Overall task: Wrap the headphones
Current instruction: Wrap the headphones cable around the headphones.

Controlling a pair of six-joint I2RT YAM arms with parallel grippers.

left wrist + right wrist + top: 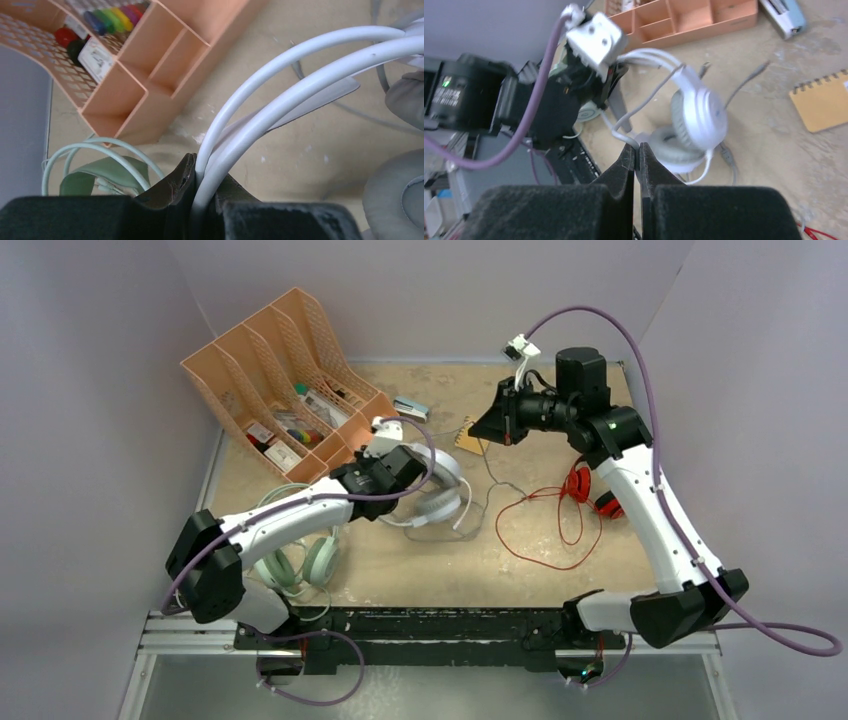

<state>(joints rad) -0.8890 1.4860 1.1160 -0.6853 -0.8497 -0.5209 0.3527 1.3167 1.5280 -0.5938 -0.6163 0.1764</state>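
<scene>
The white headphones (440, 495) sit mid-table, lifted by their headband. My left gripper (395, 475) is shut on that white headband (300, 65), whose two thin bands run out from between the jaws. Their grey cord (644, 105) rises from the ear cups into my right gripper (636, 150), which is shut on it, held above the table further back (480, 425). The red and black headphones (585, 485) lie to the right, their red cord (545, 530) looped loosely on the table. The mint-green headphones (300, 560) lie under my left arm.
A peach desk organizer (290, 380) with pens and small items stands at the back left, close to the left gripper (202, 180). A tan spiral notebook (468, 440) and a blue-grey stapler (410, 408) lie behind the white headphones.
</scene>
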